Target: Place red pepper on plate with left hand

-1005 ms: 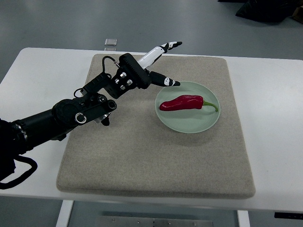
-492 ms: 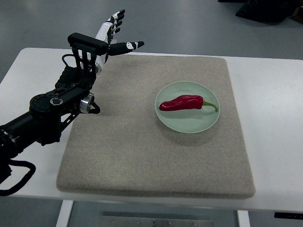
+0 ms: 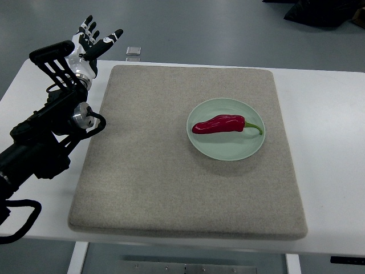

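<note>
Left arm: the black jointed arm (image 3: 43,142) is seen entering from the left edge, stretched over the white tabletop (image 3: 331,142) beside the mat.
Left hand: the white-and-black fingered left hand (image 3: 88,43) is raised at the far left corner of the tabletop; its fingers (image 3: 108,39) are spread apart and nothing is held.
Mat: a beige, rectangular felt-like mat (image 3: 171,182) is laid flat across the middle of the tabletop.
Small object: a small pale square item (image 3: 134,51) is seen on the grey floor just beyond the tabletop's far edge; its nature cannot be told.
Plate: a round pale-green plate (image 3: 228,149) is set on the mat, right of its centre.
Pepper: a glossy red pepper with a green stem (image 3: 219,124) is laid across the plate, stem pointed right, well apart from the hand.
</note>
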Motion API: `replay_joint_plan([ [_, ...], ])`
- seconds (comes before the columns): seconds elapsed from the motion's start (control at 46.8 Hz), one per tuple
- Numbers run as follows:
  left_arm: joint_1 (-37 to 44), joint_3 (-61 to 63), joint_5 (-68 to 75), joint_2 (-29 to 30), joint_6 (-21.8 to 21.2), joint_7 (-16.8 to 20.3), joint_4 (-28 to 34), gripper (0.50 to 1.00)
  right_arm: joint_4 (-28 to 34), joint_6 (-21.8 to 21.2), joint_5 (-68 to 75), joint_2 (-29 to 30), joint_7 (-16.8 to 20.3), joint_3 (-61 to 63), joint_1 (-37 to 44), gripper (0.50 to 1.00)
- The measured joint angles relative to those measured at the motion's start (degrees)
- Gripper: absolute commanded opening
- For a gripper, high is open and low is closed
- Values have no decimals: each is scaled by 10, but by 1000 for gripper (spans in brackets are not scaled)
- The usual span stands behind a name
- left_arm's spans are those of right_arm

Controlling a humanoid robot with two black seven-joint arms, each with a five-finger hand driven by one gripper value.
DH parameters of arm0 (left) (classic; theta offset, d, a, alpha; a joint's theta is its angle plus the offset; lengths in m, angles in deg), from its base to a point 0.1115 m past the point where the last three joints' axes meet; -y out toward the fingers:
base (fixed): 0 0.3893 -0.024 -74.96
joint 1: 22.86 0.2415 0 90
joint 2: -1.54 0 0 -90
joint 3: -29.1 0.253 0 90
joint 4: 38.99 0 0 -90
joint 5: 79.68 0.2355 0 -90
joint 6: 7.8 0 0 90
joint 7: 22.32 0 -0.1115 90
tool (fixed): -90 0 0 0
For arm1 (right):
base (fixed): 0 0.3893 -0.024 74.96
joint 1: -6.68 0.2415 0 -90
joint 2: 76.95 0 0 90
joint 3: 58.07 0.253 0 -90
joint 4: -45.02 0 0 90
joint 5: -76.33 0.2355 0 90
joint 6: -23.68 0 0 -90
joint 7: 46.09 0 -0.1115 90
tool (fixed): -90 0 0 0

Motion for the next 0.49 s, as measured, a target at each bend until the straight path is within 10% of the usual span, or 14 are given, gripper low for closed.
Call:
replay_joint_plan([
  [0.492, 30, -91, -47, -1, 119, 0, -2, 1000, 8, -6, -2, 0, 0, 1, 0, 932],
])
